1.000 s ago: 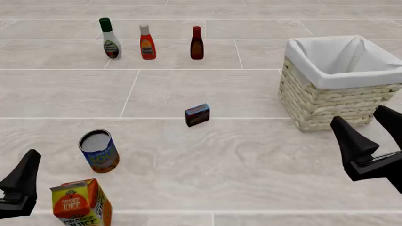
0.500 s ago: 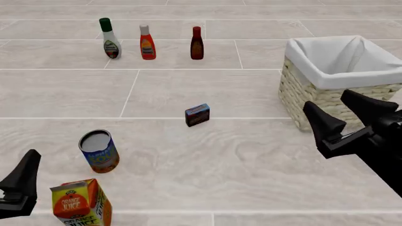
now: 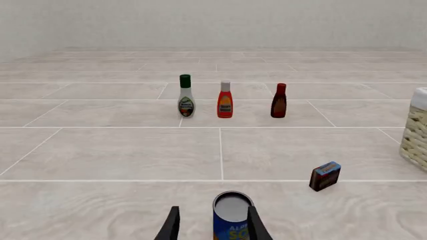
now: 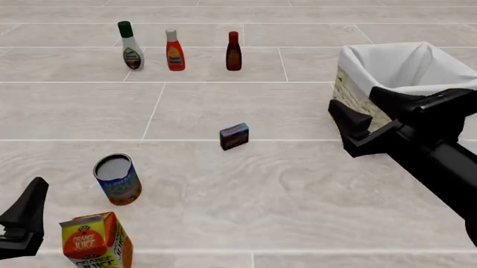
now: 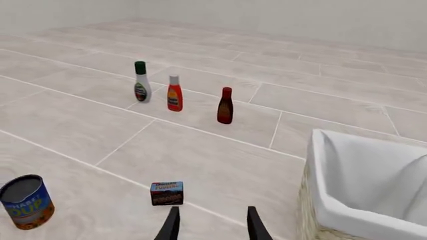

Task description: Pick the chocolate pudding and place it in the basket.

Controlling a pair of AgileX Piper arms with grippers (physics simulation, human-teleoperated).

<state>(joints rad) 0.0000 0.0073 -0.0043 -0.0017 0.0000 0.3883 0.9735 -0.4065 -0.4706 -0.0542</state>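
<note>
Brown chocolate pudding [image 4: 234,136] stands unobstructed.

**Count of things on the bench**

Three bottles stand in a row at the upper left of the front view: one white with a green cap [image 4: 130,46], one red-orange [image 4: 174,51], one dark brown-red [image 4: 233,52]. One chocolate pudding [image 4: 234,136] sits mid-frame. One soup can [image 4: 118,180] and one orange juice carton [image 4: 95,241] are at lower left. One basket [image 4: 356,106] is at upper right. Two grippers: left gripper [image 4: 22,223], right gripper [image 4: 372,114].
</note>
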